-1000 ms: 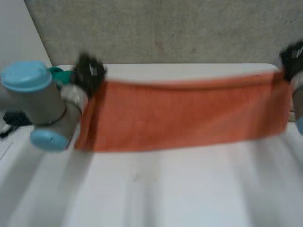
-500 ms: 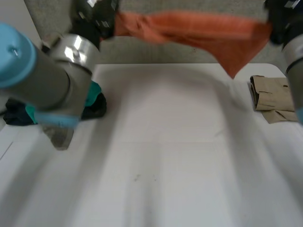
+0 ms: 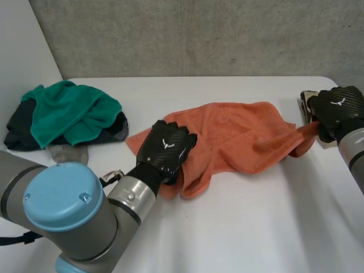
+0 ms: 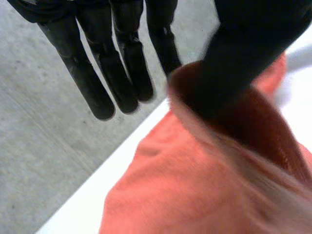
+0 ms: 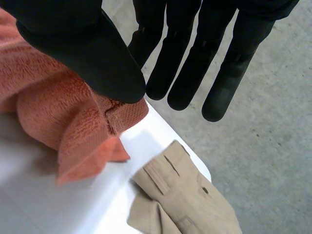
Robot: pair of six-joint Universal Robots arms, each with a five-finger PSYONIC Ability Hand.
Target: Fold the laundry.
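The orange towel [image 3: 239, 136] lies rumpled across the middle of the head view, bunched at its left end and not spread flat. The left hand [image 3: 166, 149] is in the air above that left end. In its wrist view the fingers [image 4: 119, 73] are straight and clear of the cloth, while the thumb [image 4: 243, 53] has towel draped against it, so I'd call it released. The right hand [image 3: 335, 108] sits at the towel's right corner, fingers [image 5: 185, 73] straight, thumb [image 5: 92, 58] lying on the corner, still pinching it.

The risk I see is that the left hand drags the towel along as it lifts, since cloth clings round that thumb. A fold made now would lock in the wrinkles. The right hand is just beside the tan garment [image 5: 185, 200], at the right edge of the head view and close to the table [image 3: 227, 227] edge. A careless regrasp could snag it or nudge it off.

Count: one orange towel, one tan garment, one green cloth [image 3: 71, 114] heaped on one dark garment [image 3: 17, 133] at the left of the frame, and two hands.
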